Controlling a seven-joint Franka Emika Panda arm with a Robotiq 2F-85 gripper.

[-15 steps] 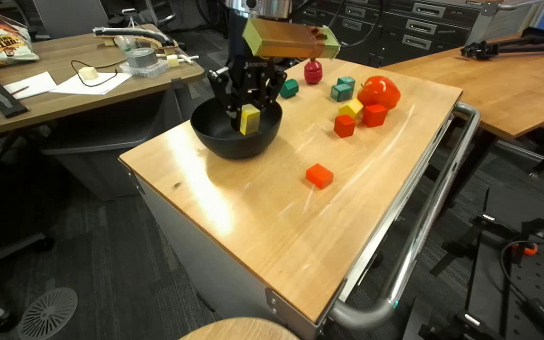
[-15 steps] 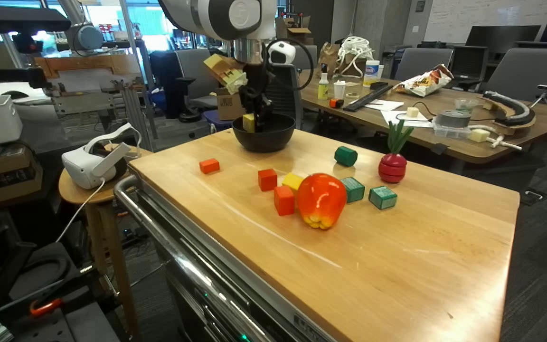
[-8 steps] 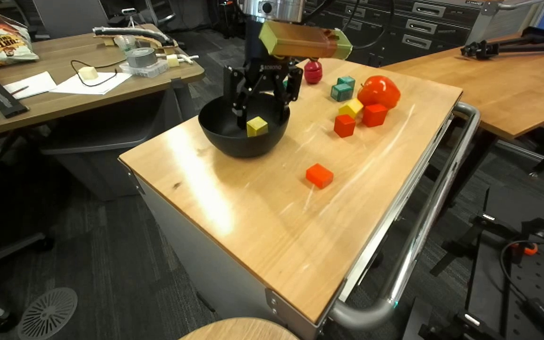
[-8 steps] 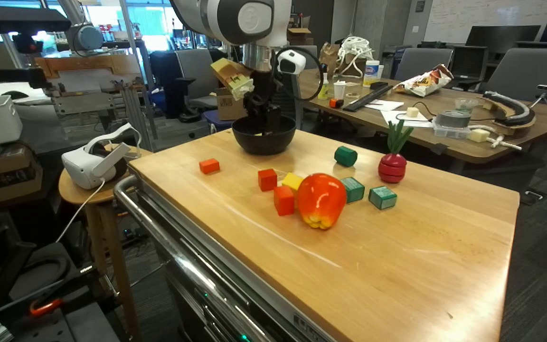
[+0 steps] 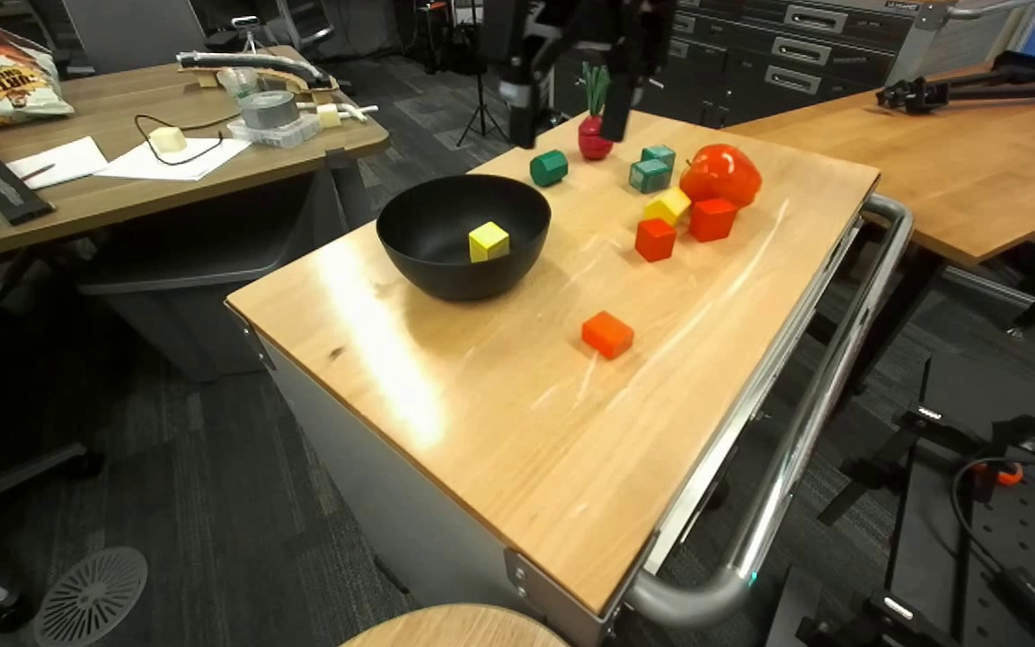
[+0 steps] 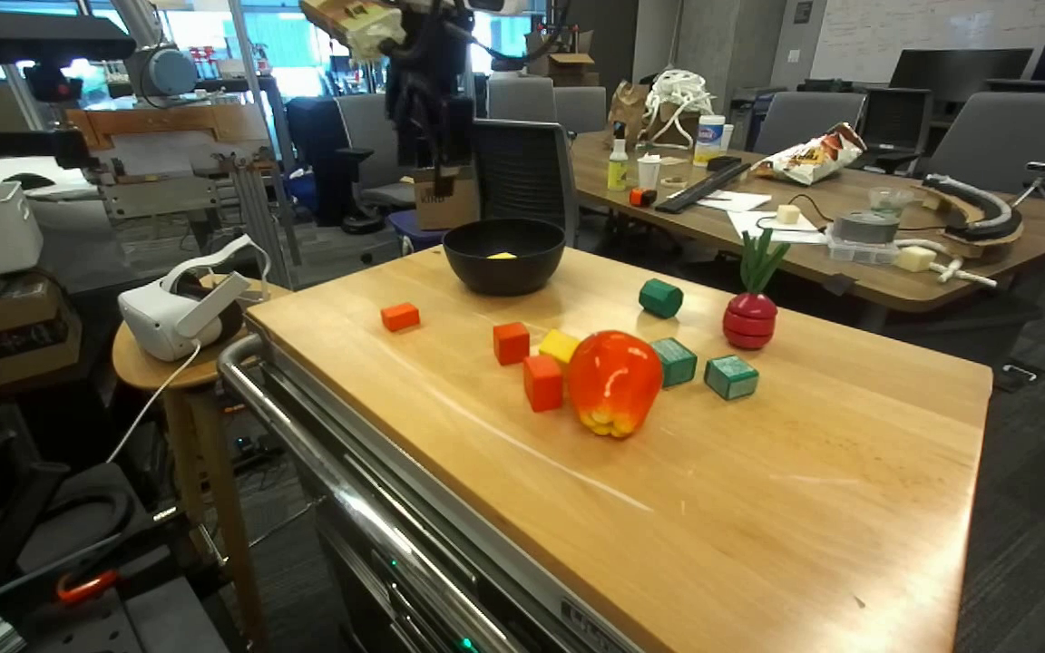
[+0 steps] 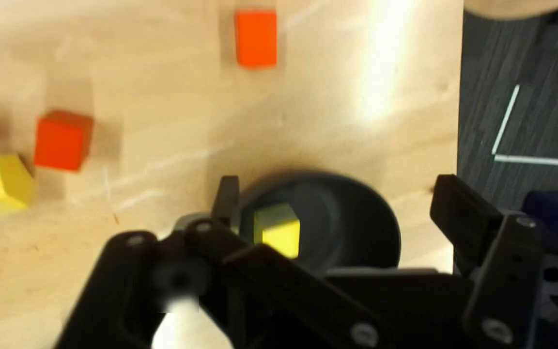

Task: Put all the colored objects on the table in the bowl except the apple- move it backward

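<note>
The fingers (image 7: 463, 213) are hanging released and spread wide, well above the counter (image 5: 499, 422), and in the wrist view the black bowl (image 5: 446, 279) is showing partly between them. Inside it a yellow block (image 5: 489, 243) is resting toward one side. On the counter, an orange block (image 5: 607, 335) is lying alone, apart from the rest. Farther along, a red block (image 5: 655, 240) and a second red block (image 5: 712, 221) are sitting close beside a yellow piece (image 5: 667, 208); whether these three are touching, I cannot tell. The apple (image 6: 615, 385) is lying just beside them, its red-orange skin catching the light and its yellow end facing forward in an exterior view. A green block (image 6: 677, 362) is sitting near the apple, partly hidden behind it there, and another green block (image 6: 731, 377) is sitting near that one. A dark green piece (image 6: 660, 298) is lying between the bowl and a dark-red fruit (image 6: 749, 320), which is standing upright with its green stem pointing up.
</note>
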